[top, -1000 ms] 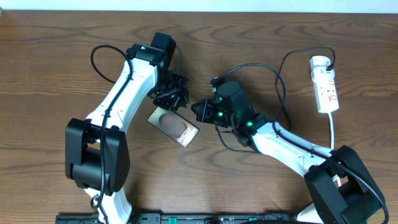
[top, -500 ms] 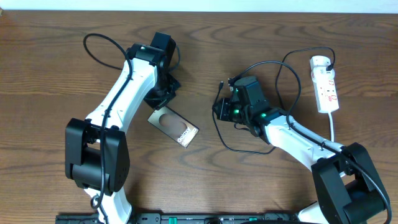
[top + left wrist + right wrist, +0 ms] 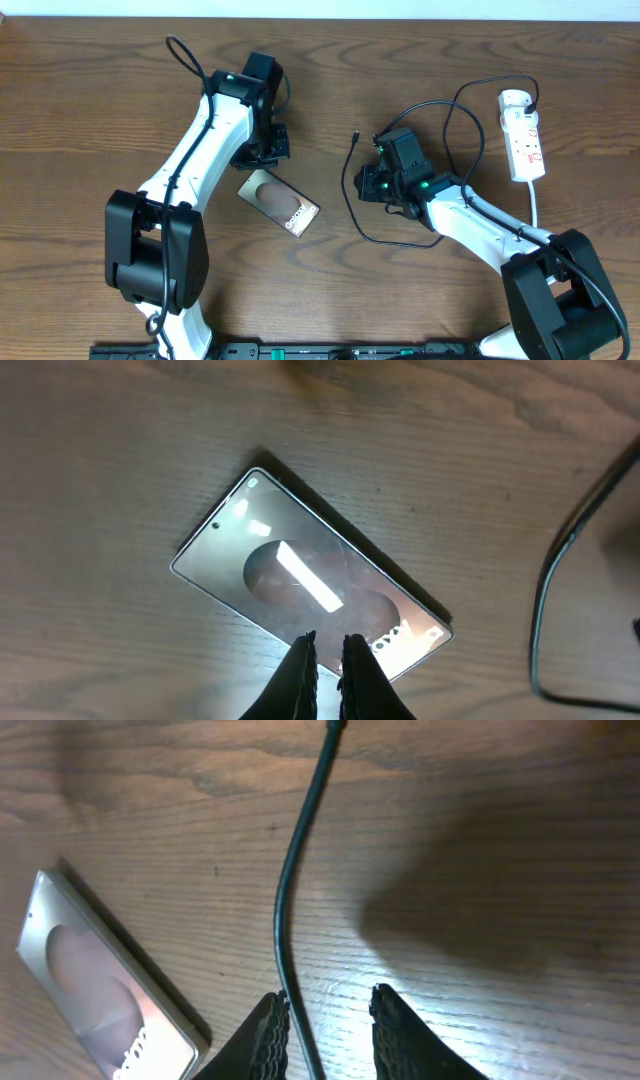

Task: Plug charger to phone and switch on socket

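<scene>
Open tabletop (image 3: 328,180) between phone (image 3: 279,201) and charger (image 3: 297,845) curve — left end effector (image 3: 328,660) over the phone's edge

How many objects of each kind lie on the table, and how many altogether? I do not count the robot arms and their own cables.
Phone: 1
Charger cable: 1
Power strip: 1
Total: 3

Only legible txt: white "Galaxy" on phone (image 3: 280,201) screen, lower-right end, overhead view. Wrist views: lettering cut off or hidden, unreadable. Socket (image 3: 524,137) red marks too small to read.
</scene>
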